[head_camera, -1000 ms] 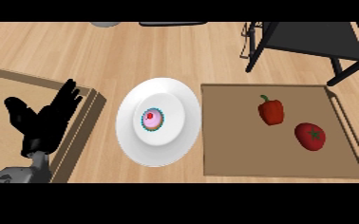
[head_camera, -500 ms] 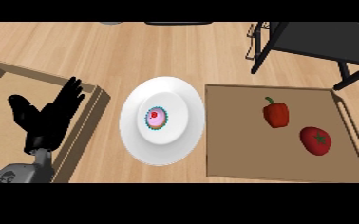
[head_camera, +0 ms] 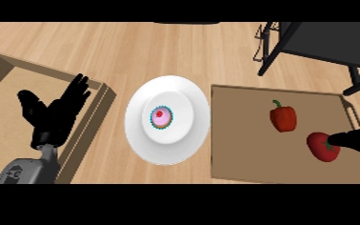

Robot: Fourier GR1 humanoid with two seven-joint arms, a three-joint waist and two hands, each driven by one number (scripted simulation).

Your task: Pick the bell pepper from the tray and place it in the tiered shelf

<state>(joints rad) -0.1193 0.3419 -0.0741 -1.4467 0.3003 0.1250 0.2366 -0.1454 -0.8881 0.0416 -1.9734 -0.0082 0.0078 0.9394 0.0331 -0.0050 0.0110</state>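
Spreading across the whole view is the wooden counter (head_camera: 141,52), with the black tiered shelf (head_camera: 309,38) standing at the far right. The brown tray (head_camera: 246,138) sits at the near right, and another brown tray (head_camera: 91,124) sits at the left edge. Between them lies a white plate (head_camera: 169,90) carrying a small pink cupcake (head_camera: 161,117) at its middle. The left hand (head_camera: 53,114) rests over the left tray, fingers straight and spread apart, pointing up. On the right tray the red bell pepper (head_camera: 283,117) lies near the middle, stem toward the far side, untouched. Just to its near right lies a red tomato (head_camera: 322,148). The right hand (head_camera: 348,138) shows only as a dark tip at the right edge, above the tomato; I cannot tell whether its fingers are apart or together.
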